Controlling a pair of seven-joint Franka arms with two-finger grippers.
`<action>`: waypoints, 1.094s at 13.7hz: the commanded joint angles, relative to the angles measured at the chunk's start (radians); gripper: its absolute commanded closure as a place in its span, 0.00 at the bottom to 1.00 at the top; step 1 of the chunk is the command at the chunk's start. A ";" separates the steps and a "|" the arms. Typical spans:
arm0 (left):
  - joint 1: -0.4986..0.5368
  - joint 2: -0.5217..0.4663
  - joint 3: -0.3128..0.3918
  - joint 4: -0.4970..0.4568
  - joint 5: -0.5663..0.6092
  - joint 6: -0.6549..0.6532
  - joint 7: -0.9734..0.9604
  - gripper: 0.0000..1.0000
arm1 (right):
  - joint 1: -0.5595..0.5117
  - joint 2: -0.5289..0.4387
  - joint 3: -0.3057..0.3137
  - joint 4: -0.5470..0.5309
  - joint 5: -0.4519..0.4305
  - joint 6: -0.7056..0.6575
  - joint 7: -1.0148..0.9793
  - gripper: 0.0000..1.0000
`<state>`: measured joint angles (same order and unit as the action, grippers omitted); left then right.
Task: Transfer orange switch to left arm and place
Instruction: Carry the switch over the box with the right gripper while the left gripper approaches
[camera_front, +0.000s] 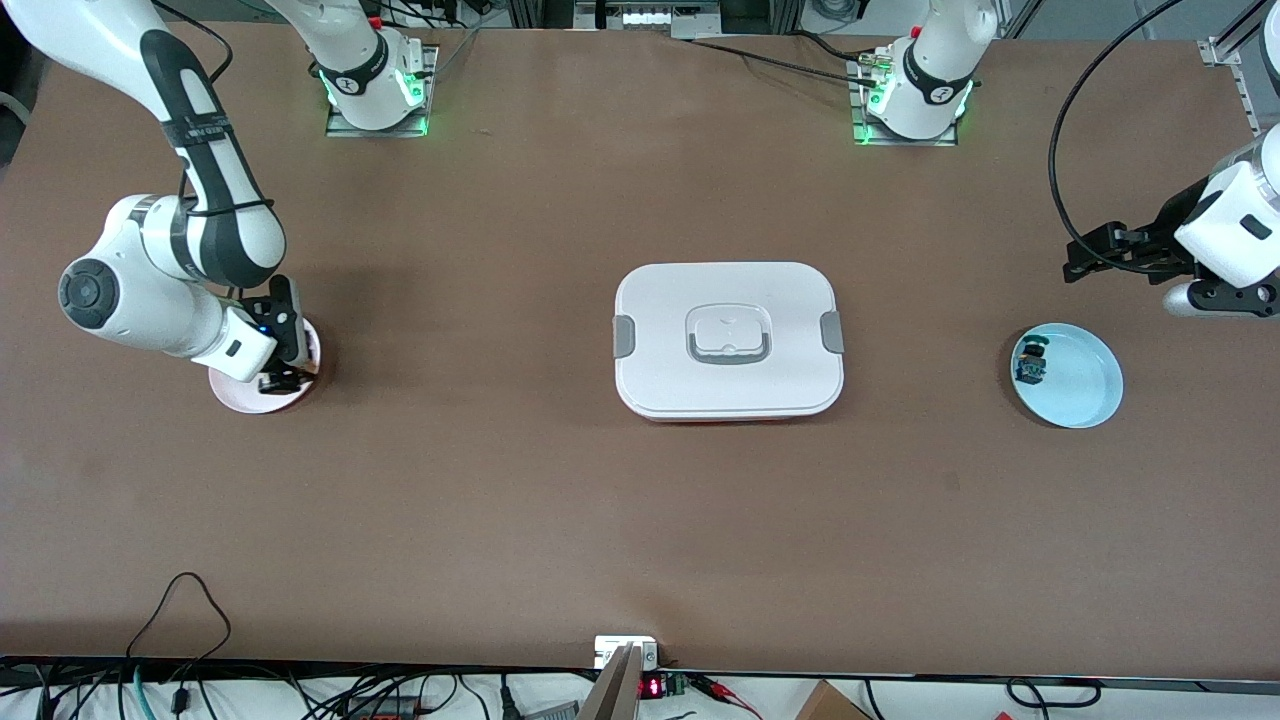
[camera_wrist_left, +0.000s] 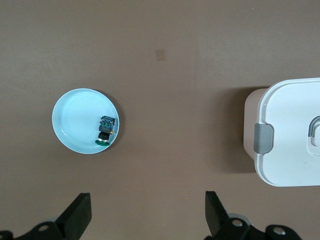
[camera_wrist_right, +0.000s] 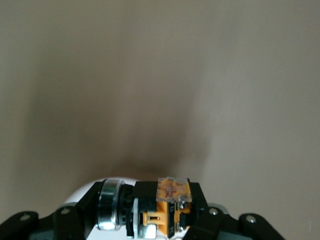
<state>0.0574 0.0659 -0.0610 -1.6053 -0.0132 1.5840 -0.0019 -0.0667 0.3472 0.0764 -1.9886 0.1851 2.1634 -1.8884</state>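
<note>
Right gripper (camera_front: 283, 380): clamped on the orange switch (camera_wrist_right: 162, 210), over the pink plate (camera_front: 240, 392) at the right arm's end of the table
Left gripper (camera_wrist_left: 147, 212): fingers apart, holding nothing, waiting at about one o'clock from the blue plate (camera_front: 1080, 385)
Blue plate: holds a blue-green switch (camera_front: 1032, 364)
Box (camera_front: 728, 340): lid on, mid-table between both plates

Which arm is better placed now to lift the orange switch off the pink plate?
The right: its right gripper is shut on the orange switch at the pink plate. The left gripper waits open near the blue plate.
</note>
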 joint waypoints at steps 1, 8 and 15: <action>0.004 0.002 -0.003 0.012 -0.011 -0.012 0.013 0.00 | 0.004 -0.011 0.078 0.095 0.199 -0.176 0.026 1.00; -0.004 0.014 -0.003 0.056 -0.079 -0.191 0.013 0.00 | 0.019 -0.007 0.255 0.178 0.670 -0.247 0.121 1.00; 0.013 0.112 -0.002 0.065 -0.468 -0.354 0.014 0.00 | 0.047 -0.019 0.391 0.178 1.126 -0.180 0.103 1.00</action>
<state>0.0640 0.1055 -0.0602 -1.5765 -0.3812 1.2696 -0.0020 -0.0191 0.3386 0.4305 -1.8150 1.2247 1.9533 -1.7755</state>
